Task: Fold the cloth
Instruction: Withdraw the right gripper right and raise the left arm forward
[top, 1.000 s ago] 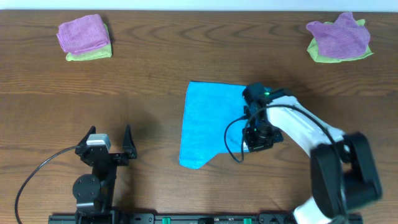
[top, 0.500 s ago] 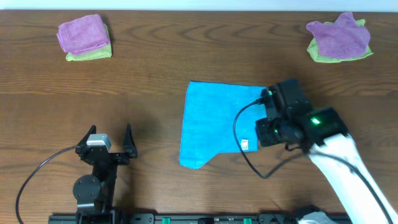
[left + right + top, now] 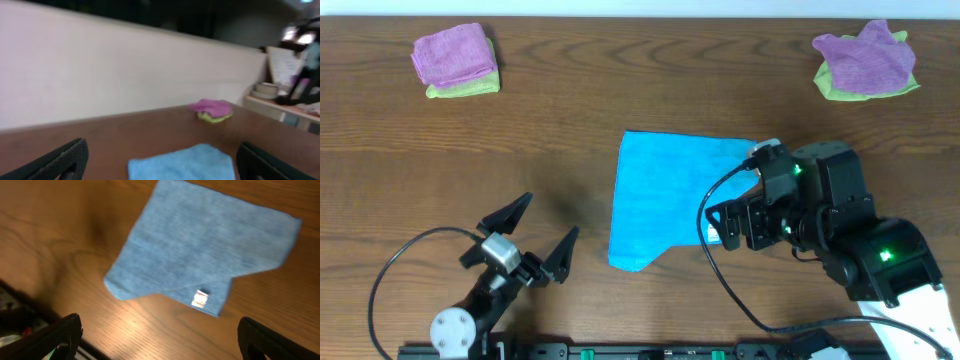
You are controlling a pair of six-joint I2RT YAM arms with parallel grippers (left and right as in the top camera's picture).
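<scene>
The cloth [image 3: 665, 200] is sky-blue and lies flat in the middle of the wooden table. One corner is folded over, so its white tag [image 3: 714, 234] faces up near the lower right edge. My right gripper [image 3: 727, 226] hangs open just right of the tag, holding nothing. In the right wrist view the cloth [image 3: 200, 245] and its tag [image 3: 200, 298] lie beyond my spread fingertips [image 3: 50, 335]. My left gripper [image 3: 536, 236] stands open to the left of the cloth, apart from it. The cloth [image 3: 182, 165] shows between its fingers [image 3: 60, 160].
A purple cloth on a lime-green one [image 3: 455, 60] sits at the back left. A second such pile [image 3: 865, 62] sits at the back right and also appears as a pile [image 3: 212, 109] in the left wrist view. Black cables trail near both arm bases.
My right gripper opened, let the cloth's tagged corner go and rose well above the table. The left arm swung round and moved nearer the cloth, still open.
</scene>
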